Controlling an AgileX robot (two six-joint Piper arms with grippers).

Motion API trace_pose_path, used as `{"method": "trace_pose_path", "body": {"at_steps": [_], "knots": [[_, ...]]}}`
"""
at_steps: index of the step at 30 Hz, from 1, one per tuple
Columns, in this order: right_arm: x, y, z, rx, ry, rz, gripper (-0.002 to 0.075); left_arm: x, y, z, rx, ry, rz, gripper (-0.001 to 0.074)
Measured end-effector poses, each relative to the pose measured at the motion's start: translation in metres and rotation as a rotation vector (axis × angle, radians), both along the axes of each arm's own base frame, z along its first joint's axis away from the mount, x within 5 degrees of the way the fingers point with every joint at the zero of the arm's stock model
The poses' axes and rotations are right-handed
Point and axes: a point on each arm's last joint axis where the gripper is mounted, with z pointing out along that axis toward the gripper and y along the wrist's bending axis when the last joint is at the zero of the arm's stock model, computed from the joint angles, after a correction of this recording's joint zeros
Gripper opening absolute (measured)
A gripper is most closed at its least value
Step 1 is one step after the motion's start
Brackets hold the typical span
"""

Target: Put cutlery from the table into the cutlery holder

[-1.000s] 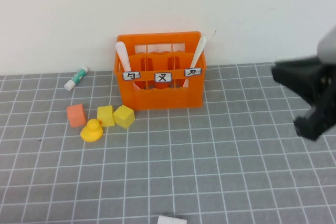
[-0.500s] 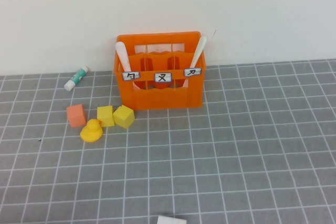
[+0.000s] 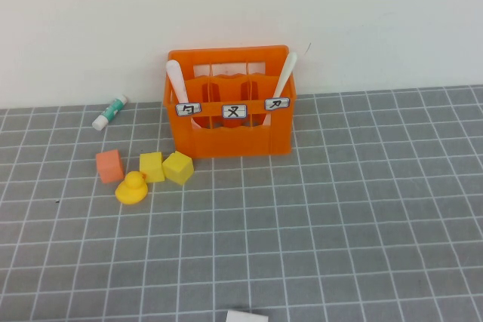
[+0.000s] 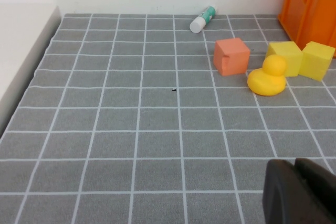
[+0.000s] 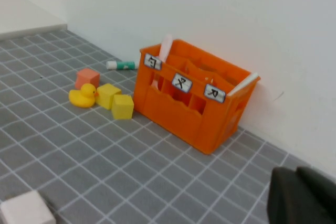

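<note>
The orange cutlery holder (image 3: 230, 130) stands on the gray grid table (image 3: 339, 216) against the back wall. The pale pink spoon (image 3: 176, 81) stands in its left compartment. The cream-white knife (image 3: 285, 73) leans in its right compartment. Holder (image 5: 184, 108), spoon (image 5: 166, 45) and knife (image 5: 244, 83) also show in the right wrist view. Neither gripper shows in the high view. My left gripper (image 4: 294, 162) is shut and empty, low over the table, nearer the front than the toys. My right gripper (image 5: 296, 170) is shut and empty, well away from the holder.
A white glue stick with a green cap (image 3: 110, 111) lies left of the holder. An orange cube (image 3: 110, 165), two yellow cubes (image 3: 152, 166) (image 3: 178, 167) and a yellow duck (image 3: 133, 188) sit at its front left. A white block (image 3: 247, 316) lies at the front edge.
My right arm, seen at the right edge one second ago, has left the high view. The holder and the cutlery have not moved.
</note>
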Motion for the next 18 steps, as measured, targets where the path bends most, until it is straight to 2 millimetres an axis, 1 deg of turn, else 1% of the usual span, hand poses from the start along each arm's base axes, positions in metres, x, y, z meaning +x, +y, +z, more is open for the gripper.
{"method": "trace_pose_path", "body": {"at_steps": [4, 7, 13, 16, 18], "knots": [[0.001, -0.003, -0.020, 0.040, 0.049, -0.047, -0.0003, 0.000, 0.000, 0.000, -0.002, 0.000, 0.001, -0.0001], [-0.001, -0.011, -0.030, 0.066, 0.083, -0.128, -0.0003, 0.000, 0.000, 0.000, -0.002, 0.000, 0.001, -0.0001], [-0.013, -0.039, -0.048, 0.062, 0.151, -0.432, -0.0003, 0.000, 0.000, 0.000, -0.002, 0.000, 0.001, -0.0001], [-0.018, -0.047, -0.063, 0.086, 0.161, -0.565, -0.0003, 0.000, 0.000, 0.000, -0.002, 0.000, 0.001, -0.0001], [-0.019, -0.050, -0.072, 0.098, 0.148, -0.619, -0.0003, 0.000, 0.000, 0.000, -0.002, 0.000, 0.001, -0.0001]]}}
